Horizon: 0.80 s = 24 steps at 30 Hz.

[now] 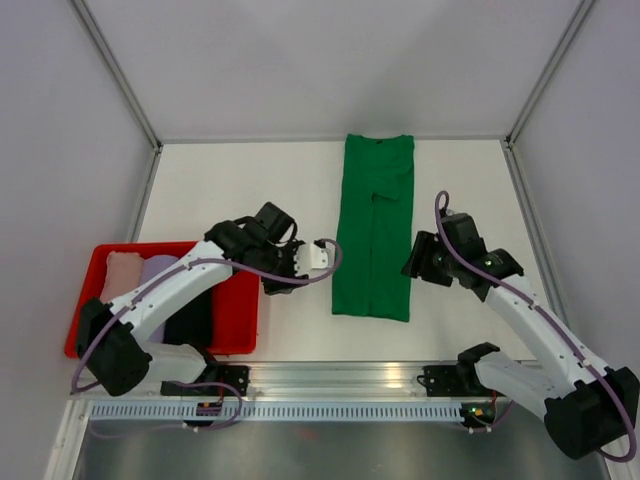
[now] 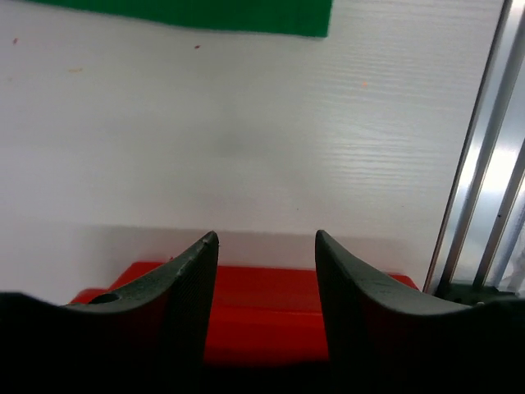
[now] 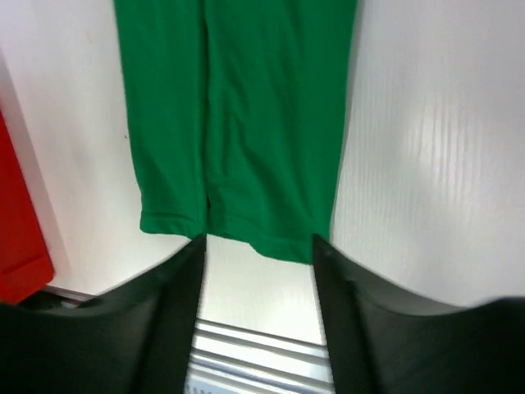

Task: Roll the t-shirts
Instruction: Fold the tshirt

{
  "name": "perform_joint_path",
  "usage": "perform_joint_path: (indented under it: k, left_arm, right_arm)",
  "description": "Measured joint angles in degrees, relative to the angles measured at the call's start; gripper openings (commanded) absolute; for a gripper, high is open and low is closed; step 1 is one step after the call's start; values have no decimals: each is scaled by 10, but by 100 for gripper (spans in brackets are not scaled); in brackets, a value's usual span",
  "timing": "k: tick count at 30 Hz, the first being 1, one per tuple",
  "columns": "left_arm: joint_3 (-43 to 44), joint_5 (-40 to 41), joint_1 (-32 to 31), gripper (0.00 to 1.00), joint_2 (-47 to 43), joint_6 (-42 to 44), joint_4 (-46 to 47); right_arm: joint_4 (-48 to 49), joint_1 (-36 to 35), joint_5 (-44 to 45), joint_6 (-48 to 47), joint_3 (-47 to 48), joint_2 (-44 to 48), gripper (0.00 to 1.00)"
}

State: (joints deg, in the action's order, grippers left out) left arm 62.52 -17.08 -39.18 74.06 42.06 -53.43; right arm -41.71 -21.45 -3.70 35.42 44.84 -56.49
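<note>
A bright green t-shirt (image 1: pixel 375 230) lies folded into a long narrow strip down the middle of the white table, its near end (image 3: pixel 238 148) just ahead of my right fingers. My right gripper (image 1: pixel 414 266) (image 3: pixel 257 240) hovers open and empty beside the strip's right edge, near that end. To the strip's left, my left gripper (image 1: pixel 320 258) (image 2: pixel 267 238) is open and empty, and only the shirt's edge (image 2: pixel 205 15) shows at the top of the left wrist view. Pale pink (image 1: pixel 122 270), lavender (image 1: pixel 156 276) and black (image 1: pixel 190 318) t-shirts sit in the red tray.
The shallow red plastic tray (image 1: pixel 240 305) (image 2: pixel 262 304) stands at the table's left front, just behind my left fingers. An aluminium rail (image 1: pixel 330 378) (image 2: pixel 484 164) runs along the near edge. White walls enclose the table on three sides.
</note>
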Motion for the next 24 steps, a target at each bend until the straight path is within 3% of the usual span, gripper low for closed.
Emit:
perform_joint_path:
  k: [1, 2, 4, 5, 11, 16, 24]
  left_arm:
    - [3, 3, -18, 55, 12, 12, 1]
    - [3, 3, -39, 43, 24, 25, 3]
    - [5, -1, -69, 16, 48, 34, 11]
    - [12, -8, -80, 3, 68, 29, 20]
    - [113, -44, -86, 2, 233, -120, 132]
    - [74, -66, -85, 2, 258, -215, 176]
    - [37, -69, -91, 2, 297, -273, 233]
  right_arm:
    - [-5, 0, 1, -10, 19, -3, 42]
    - [-11, 0, 1, -19, 38, -8, 19]
    - [-21, 3, 3, -33, 59, -20, 0]
    - [-21, 5, -1, -34, 59, -26, 0]
    - [27, 11, -62, -4, -35, -38, 0]
    - [108, 11, -124, 56, -155, -28, 0]
    - [156, 13, -144, 58, -170, -73, 0]
